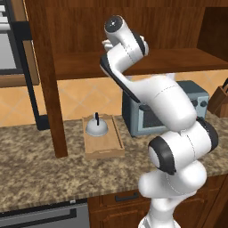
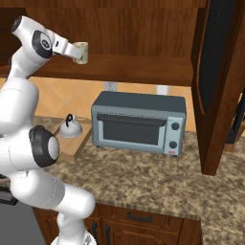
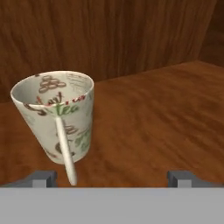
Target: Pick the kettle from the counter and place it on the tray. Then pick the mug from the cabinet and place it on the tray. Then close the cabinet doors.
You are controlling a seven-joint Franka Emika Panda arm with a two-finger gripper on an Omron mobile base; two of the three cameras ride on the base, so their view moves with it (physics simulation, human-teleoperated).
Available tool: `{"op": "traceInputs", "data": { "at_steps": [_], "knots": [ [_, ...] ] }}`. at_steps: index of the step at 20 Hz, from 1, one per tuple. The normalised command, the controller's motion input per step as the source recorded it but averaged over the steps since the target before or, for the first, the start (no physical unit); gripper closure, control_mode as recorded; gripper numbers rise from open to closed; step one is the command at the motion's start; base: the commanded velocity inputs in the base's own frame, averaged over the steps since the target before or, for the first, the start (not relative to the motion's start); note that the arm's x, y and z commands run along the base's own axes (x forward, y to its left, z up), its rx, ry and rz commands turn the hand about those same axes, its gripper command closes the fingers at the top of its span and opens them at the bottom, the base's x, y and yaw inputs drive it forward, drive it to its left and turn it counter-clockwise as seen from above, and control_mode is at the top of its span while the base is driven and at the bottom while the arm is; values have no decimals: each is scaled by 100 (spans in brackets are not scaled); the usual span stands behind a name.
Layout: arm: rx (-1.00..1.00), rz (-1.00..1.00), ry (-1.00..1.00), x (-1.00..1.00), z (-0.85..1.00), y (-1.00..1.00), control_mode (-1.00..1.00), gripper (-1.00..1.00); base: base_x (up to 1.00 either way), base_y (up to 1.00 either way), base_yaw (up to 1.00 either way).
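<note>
Kettle (image 1: 96, 128) sits inside the light-wood tray (image 1: 103, 149) on the speckled worktop (image 1: 40, 173) in the left base view, beside a grey toaster oven (image 1: 138, 116). From the right base view, the end effector (image 2: 80, 53) reaches onto the cabinet (image 2: 143, 67) shelf at the mug (image 2: 82, 51), with the cabinet doors (image 2: 217, 81) swung open. Along the hand view, the mug (image 3: 57, 116) stands upright and empty on the shelf, handle toward the camera, near the left of the two fingertips (image 3: 41, 178), which stand wide apart, gripping nothing.
</note>
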Motion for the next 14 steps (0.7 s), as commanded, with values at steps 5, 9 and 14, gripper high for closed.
{"op": "traceInputs", "data": {
  "at_steps": [5,9,14],
  "knots": [
    [0,0,9,46,-8,20,-100,-100,0,0,0],
    [0,0,1,46,-3,19,-100,-100,0,0,0],
    [0,0,0,19,0,0,-100,-100,0,0,0]
  ]
}}
